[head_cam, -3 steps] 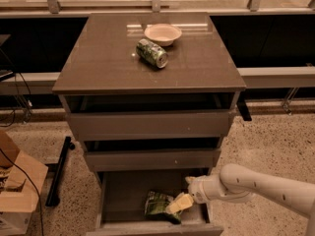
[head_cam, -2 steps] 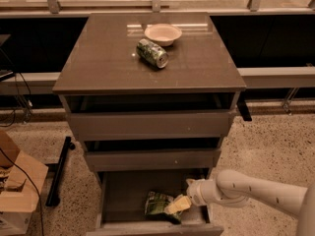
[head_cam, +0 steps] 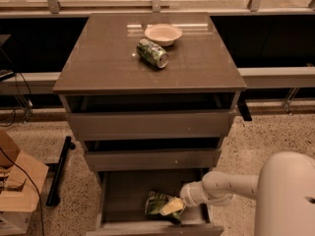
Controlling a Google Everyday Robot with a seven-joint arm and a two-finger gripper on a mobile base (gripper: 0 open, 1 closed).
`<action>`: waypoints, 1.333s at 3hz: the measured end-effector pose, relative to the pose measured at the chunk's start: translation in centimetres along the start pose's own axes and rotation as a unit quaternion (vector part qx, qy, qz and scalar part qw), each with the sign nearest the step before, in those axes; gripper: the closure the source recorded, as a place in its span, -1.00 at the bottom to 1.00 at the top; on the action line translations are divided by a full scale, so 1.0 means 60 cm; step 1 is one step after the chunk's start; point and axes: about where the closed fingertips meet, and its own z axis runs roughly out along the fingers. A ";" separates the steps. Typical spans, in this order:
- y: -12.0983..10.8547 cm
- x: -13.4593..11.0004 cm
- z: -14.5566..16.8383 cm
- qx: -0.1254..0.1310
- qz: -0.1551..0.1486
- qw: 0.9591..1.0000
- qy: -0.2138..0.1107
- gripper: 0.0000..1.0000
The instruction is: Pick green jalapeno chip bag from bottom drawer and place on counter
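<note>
Camera view: hand [head_cam: 172, 208] at green jalapeno chip bag [head_cam: 155, 203] in bottom drawer [head_cam: 128, 191], grip unclear; glossy counter [head_cam: 108, 58] above speckled floor [head_cam: 266, 136].

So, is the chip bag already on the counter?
No, the green jalapeno chip bag lies in the open bottom drawer with the tool down at it, not on the counter.

We see our gripper [head_cam: 173, 208] in the bottom drawer [head_cam: 127, 193], at the green jalapeno chip bag [head_cam: 155, 203], can [head_cam: 152, 53] and bowl [head_cam: 163, 34] on the counter [head_cam: 98, 65].
</note>
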 end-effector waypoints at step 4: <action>-0.054 0.104 0.178 -0.017 0.113 0.993 0.033 -0.49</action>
